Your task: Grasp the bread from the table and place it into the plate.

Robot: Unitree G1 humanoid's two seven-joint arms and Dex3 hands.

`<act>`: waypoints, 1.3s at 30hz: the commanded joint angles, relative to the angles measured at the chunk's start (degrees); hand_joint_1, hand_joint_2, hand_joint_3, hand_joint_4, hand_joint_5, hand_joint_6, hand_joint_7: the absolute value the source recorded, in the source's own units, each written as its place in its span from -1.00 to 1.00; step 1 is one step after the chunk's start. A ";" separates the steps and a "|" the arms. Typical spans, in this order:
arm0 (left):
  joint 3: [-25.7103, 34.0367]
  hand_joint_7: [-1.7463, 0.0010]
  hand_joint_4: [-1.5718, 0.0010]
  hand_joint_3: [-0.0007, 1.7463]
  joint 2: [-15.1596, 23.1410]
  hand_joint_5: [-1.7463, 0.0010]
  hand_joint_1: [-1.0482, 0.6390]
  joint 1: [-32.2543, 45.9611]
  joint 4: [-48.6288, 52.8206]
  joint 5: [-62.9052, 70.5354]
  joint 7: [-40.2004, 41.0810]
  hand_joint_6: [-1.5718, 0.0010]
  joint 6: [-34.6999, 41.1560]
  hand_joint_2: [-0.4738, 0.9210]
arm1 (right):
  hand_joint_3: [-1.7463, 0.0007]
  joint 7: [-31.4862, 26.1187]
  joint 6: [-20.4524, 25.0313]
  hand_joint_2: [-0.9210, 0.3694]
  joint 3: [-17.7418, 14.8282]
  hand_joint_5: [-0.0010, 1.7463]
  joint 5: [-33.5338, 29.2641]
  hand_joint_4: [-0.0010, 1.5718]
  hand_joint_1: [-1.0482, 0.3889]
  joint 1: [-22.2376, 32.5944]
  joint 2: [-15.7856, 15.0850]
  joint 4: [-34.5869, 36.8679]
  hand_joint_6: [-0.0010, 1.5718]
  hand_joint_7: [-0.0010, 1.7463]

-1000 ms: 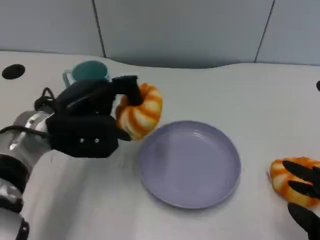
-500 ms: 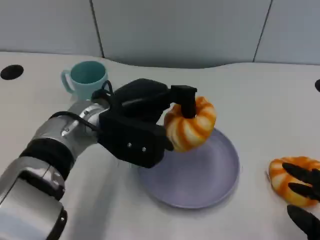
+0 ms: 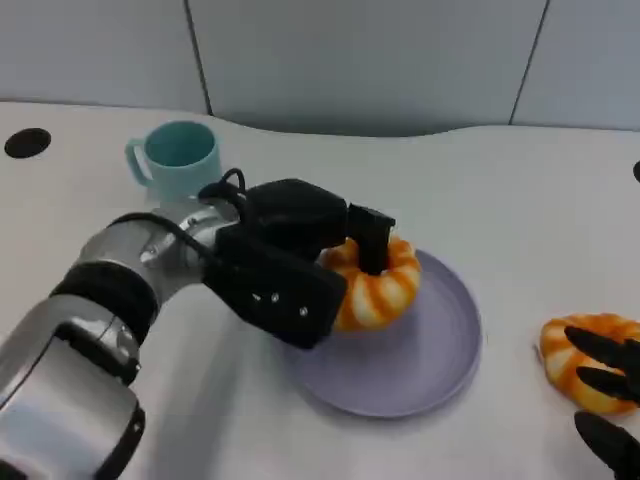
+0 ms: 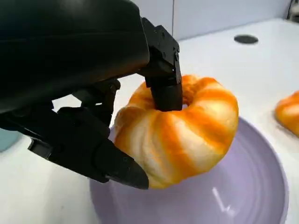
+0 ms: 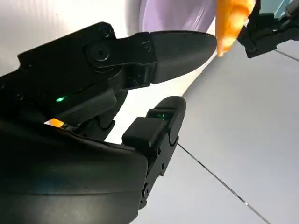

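We see the left hand [image 3: 285, 265] reaching over the far left part of the purple plate [image 3: 440, 365], and it grips the bread [image 3: 385, 285], a ring-shaped roll striped orange and cream. One black finger [image 4: 163, 86] comes down into the hole of the ring, while the other fingers [image 4: 100, 156] press against its outer side, so the roll is pinched between them. In the left wrist view the bread [image 4: 184, 135] sits low over the plate [image 4: 252, 196], roughly flat; we cannot tell whether its lower edge touches the plate's floor. The silver left forearm [image 3: 130, 270] runs back toward the lower left across the white tabletop [image 3: 500, 190]. A teal cup [image 3: 178, 155] stands upright behind that arm, well apart from the plate. At the right edge of the head view lies a second striped bread [image 3: 570, 365] on the tabletop, clear of the plate. The right hand [image 3: 610, 400] lies just beside it, its fingers spread apart over the roll's near side and closed on nothing; whether they touch it we cannot tell. The right wrist view shows that hand's fingers [image 5: 163, 46] held apart as well.
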 commanded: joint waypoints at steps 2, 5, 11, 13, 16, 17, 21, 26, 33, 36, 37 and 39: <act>-0.17 0.89 0.53 -1.00 1.52 0.49 -0.39 -2.12 -0.07 -0.68 -3.98 0.26 -2.06 0.95 | 0.59 -0.49 -1.24 -1.00 -0.06 -1.00 0.36 0.17 -0.03 0.22 -0.14 -0.16 -0.01 -1.00; 0.10 0.99 0.60 -1.00 1.56 0.69 -0.43 -2.49 0.05 -1.29 -5.72 0.38 -2.41 0.96 | 0.59 -0.24 -0.63 -1.00 -0.09 -1.00 0.38 0.17 -0.03 0.30 -0.06 -0.43 -0.02 -1.00; 1.35 1.00 0.70 -1.00 1.72 0.79 -0.47 -3.22 -0.19 -3.35 -10.27 0.43 -2.77 0.97 | 0.59 0.04 -0.91 -1.00 -0.16 -1.00 1.02 0.17 -0.03 0.17 -0.06 -0.29 -0.02 -1.00; 1.53 1.00 0.70 -1.00 1.74 0.80 -0.48 -3.21 -0.32 -3.67 -10.89 0.44 -2.70 0.97 | 0.59 0.08 -0.88 -1.00 -0.17 -1.00 1.06 0.17 -0.03 0.18 -0.08 -0.31 -0.02 -1.00; 2.20 1.00 0.70 -1.00 2.20 0.80 -0.48 -3.32 -0.85 -4.39 -11.39 0.44 -2.42 0.96 | 0.59 0.11 -0.70 -1.00 -0.16 -1.00 1.03 0.16 -0.03 0.38 -0.01 -0.59 -0.02 -1.00; 2.87 1.00 0.70 -1.00 2.70 0.80 -0.48 -3.32 -1.15 -5.00 -11.61 0.44 -2.64 0.96 | 0.59 0.09 -0.79 -1.00 -0.14 -1.00 0.95 0.16 -0.03 0.51 -0.02 -0.69 -0.02 -1.00; 7.13 1.00 0.68 -0.99 5.77 0.80 -0.45 -2.06 -2.68 -10.01 -13.20 0.45 -5.23 0.98 | 0.58 0.09 -0.60 -1.00 -0.11 -1.00 0.71 0.16 -0.03 0.66 -0.05 -0.91 -0.02 -1.00; 17.91 0.99 0.60 -0.98 9.55 0.77 -0.37 5.14 -5.39 -25.99 -19.78 0.44 -9.04 1.00 | 0.58 0.23 -0.71 -1.00 -0.48 -1.00 0.90 0.16 -0.04 0.75 -0.39 -0.81 -0.02 -1.00; 28.77 1.00 0.62 -0.96 9.95 0.79 -0.35 19.64 -19.42 -47.56 -32.47 0.53 5.34 1.00 | 0.59 0.18 -0.75 -1.00 -0.87 -0.99 0.71 0.18 -0.05 0.59 -0.54 -0.17 -0.02 -1.00; 32.19 0.98 0.51 -0.94 9.84 0.74 -0.40 27.66 -27.65 -52.36 -32.10 0.49 10.01 1.00 | 0.59 0.23 0.44 -1.00 -0.78 -0.99 0.43 0.18 -0.05 0.87 -0.18 -0.97 -0.01 -0.99; 33.29 0.96 0.44 -0.93 9.39 0.70 -0.42 30.71 -30.10 -53.52 -31.03 0.45 11.80 1.00 | 0.59 0.22 1.01 -1.00 -0.71 -0.99 0.21 0.17 -0.06 1.12 0.01 -1.53 -0.01 -0.99; 34.47 0.95 0.35 -0.95 8.91 0.62 -0.44 35.24 -33.58 -53.98 -29.21 0.37 14.71 1.00 | 0.59 0.09 1.37 -1.00 -0.63 -0.99 -0.08 0.17 -0.06 1.33 0.16 -2.01 -0.01 -0.99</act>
